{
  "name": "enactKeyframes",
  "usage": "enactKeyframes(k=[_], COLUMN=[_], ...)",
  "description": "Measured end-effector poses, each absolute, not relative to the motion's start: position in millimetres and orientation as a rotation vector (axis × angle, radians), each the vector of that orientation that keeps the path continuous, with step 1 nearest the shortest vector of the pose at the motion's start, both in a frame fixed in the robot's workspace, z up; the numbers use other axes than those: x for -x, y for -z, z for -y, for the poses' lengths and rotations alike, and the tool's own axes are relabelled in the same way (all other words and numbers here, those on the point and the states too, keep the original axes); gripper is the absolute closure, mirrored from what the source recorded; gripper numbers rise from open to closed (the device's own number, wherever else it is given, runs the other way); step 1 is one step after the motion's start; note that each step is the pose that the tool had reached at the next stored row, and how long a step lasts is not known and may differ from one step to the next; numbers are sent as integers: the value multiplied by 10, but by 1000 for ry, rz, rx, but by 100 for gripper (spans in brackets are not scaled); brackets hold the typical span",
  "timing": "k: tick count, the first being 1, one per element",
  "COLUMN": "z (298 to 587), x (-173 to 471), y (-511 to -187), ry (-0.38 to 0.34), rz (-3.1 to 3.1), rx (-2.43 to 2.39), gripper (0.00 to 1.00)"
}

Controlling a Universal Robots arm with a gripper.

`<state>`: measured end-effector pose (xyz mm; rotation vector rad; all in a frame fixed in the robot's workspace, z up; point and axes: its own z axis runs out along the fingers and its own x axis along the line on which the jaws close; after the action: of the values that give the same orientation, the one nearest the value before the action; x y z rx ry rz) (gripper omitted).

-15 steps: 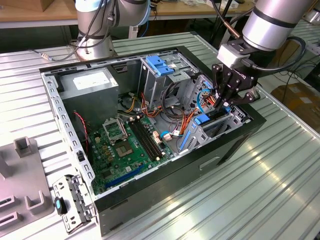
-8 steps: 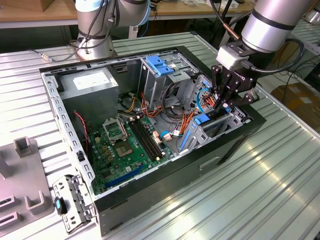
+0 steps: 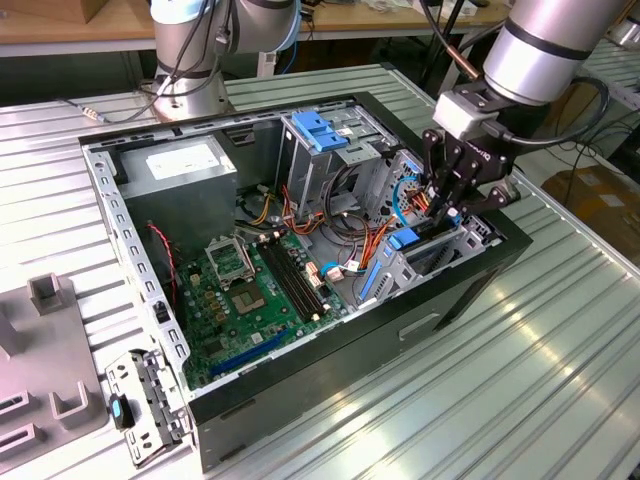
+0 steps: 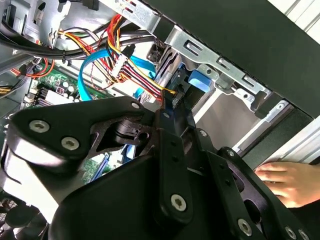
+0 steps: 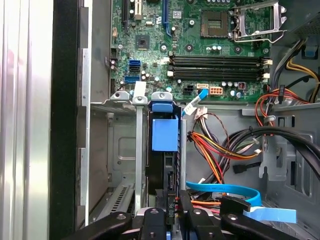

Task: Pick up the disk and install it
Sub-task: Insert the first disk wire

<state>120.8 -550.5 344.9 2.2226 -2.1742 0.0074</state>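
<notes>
Installation step at the drive bay: we see the gripper [image 3: 447, 213] lowered into the open computer case [image 3: 300, 395] at the exterior view's right, its fingers [image 5: 150, 220] drawn together on the upper edge of the disk [image 5: 165, 136]. The disk stands on edge in the bay slot, between the bay's upright metal walls, with its blue plastic rail facing the first wrist view. We judge the disk to be partly seated, not yet fully home. To do this step well, we would hold the disk parallel to the bay walls, press straight along the slot without twisting, and watch that the rails on both sides run in their guides. We would also mind the bundle of red, yellow and orange wires [image 5: 215, 150] and the flat blue cable [image 5: 235, 192], which lie just beside the slot and could be pinched. By count we find one disk, one gripper, one case, one motherboard [image 3: 245, 290], one grey power-supply box [image 3: 180, 165], several blue latches and tabs on the metal cage, and one person's hand [image 4: 285, 182] resting on the outside of the case in the second wrist view.
</notes>
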Motion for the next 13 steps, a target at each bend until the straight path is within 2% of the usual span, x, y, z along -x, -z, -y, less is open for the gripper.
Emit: enactKeyframes(k=[6, 7, 9, 13], z=[5505, 5505, 5505, 5505], x=[-1204, -1203, -1201, -1196], y=[-3533, -3534, -3534, -3534], ry=[-7, -8, -8, -8], rz=[2174, 2174, 2174, 2174], rx=[-2223, -2222, -2223, -2222], gripper=[76, 77, 89, 89])
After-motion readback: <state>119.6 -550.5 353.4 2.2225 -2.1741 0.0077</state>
